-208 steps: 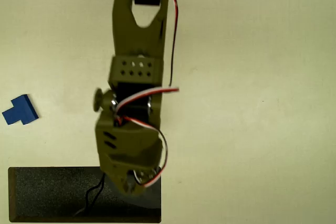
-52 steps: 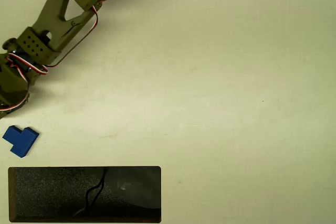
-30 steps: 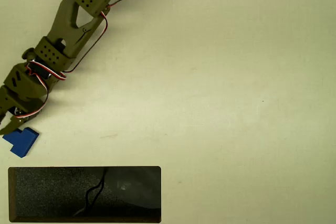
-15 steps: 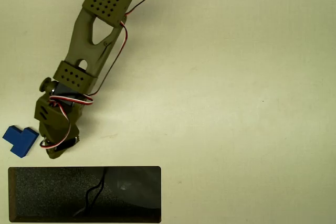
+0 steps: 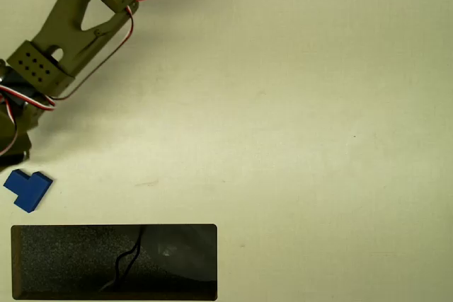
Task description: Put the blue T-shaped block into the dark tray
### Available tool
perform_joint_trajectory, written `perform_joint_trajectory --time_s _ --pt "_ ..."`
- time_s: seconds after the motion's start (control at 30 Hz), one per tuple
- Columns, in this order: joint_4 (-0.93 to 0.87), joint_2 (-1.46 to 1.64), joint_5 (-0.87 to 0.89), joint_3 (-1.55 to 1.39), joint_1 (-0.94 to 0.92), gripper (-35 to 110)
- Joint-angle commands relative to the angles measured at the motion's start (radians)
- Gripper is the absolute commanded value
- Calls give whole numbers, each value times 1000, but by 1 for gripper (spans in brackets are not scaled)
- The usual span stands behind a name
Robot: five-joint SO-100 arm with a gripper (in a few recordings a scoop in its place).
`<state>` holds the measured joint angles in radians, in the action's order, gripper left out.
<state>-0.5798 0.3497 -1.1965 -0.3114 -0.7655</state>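
Item 1: blue T-shaped block (image 5: pixel 28 189). Lies flat on the pale tabletop (image 5: pixel 297 125) close to its left edge in the overhead view, turned at a slant, nothing touching it. It sits just above the tray's upper left corner but apart from the rim, so it is not yet delivered.

Item 2: dark tray (image 5: pixel 71 263). Black, shallow, rectangular, at the lower left corner of the tabletop, long side running along the bottom edge. Speckled floor carries a thin squiggly dark mark (image 5: pixel 127 259) and nothing else. Its open top and nearness to the block suit a short carry and a drop from above.

Item 3: olive arm (image 5: pixel 71 26). Runs diagonally from the top edge down to the left edge, red and white wires (image 5: pixel 131 15) trailing along it. Its lower end passes out of the picture at the left edge, above the block. The claw's tips are cut off there, so whether it is spread or closed cannot be told; it holds nothing visible.

Status: block unlifted; the grasp appears to be the step in hand. The slanted block probably calls for a wrist turn to square the claw to its faces.
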Motion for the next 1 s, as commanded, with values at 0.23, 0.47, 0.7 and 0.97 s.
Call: perform_joint_trajectory --time_s 0.23,0.47,0.7,0.97 --pt "-258 8 38 44 15 0" --pt "-233 5 166 74 64 0" --pt "152 -43 209 17 81 0" --pt "172 -57 164 15 66 0"
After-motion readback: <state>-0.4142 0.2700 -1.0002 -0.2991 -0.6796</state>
